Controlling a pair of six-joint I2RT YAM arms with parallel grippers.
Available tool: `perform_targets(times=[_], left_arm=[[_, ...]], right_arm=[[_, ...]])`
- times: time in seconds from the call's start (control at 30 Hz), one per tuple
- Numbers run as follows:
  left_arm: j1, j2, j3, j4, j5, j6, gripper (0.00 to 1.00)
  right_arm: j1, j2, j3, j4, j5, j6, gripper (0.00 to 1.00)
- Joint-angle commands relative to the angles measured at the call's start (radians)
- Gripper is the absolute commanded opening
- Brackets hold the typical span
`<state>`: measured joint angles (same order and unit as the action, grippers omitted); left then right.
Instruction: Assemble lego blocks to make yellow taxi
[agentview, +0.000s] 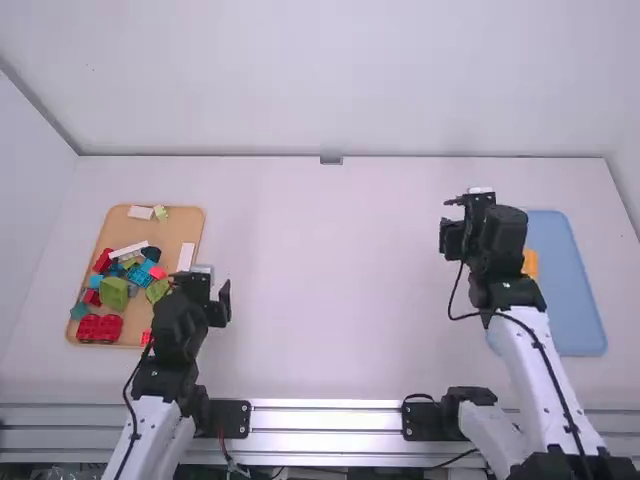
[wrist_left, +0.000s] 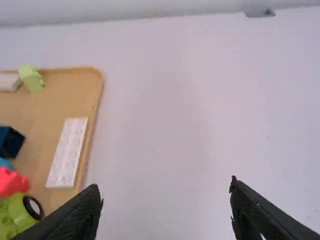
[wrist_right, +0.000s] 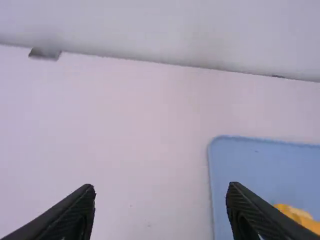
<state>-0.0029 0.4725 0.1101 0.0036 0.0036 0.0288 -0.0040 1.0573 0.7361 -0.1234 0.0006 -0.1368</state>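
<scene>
1. High view: left gripper (agentview: 214, 290) sits just right of the tan tray (agentview: 189, 218); right gripper (agentview: 453, 222) sits left of the blue tray (agentview: 582, 300).
2. Left wrist view: left gripper's fingers are spread wide, gripping nothing.
3. Right wrist view: right gripper's fingers are likewise spread wide and empty.
4. Left arm (agentview: 150, 430): extends away from its base, inclined slightly toward mid-table; its wrist section overlaps the tan tray's near right part in the high view.
5. Right arm (agentview: 535, 370): extends farther up the picture, inclined left from base to wrist; it masks part of the blue tray's left edge.
6. Mixed blocks (agentview: 114, 292), in red, green, blue and white, lie on the tan tray.
7. Yellow-orange piece (agentview: 531, 264) lies on the blue tray, partly hidden by the right arm; exact form cannot be determined.
</scene>
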Motion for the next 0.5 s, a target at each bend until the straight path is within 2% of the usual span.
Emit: perform_targets(times=[0.0,0.13,0.47], left_arm=[[0.003,-0.062,-0.058,-0.004,-0.004,-0.029,0.61],[0.003,-0.152,-0.11,-0.004,-0.004,-0.029,0.52],[0.003,-0.367,-0.11,-0.004,-0.004,-0.029,0.3]], right_arm=[[0.004,-0.065,-0.056,0.037,-0.001,0.096,0.65],[0.004,-0.149,-0.14,0.121,-0.001,0.137,0.57],[0.004,-0.385,-0.376,0.123,-0.001,0.137,0.33]])
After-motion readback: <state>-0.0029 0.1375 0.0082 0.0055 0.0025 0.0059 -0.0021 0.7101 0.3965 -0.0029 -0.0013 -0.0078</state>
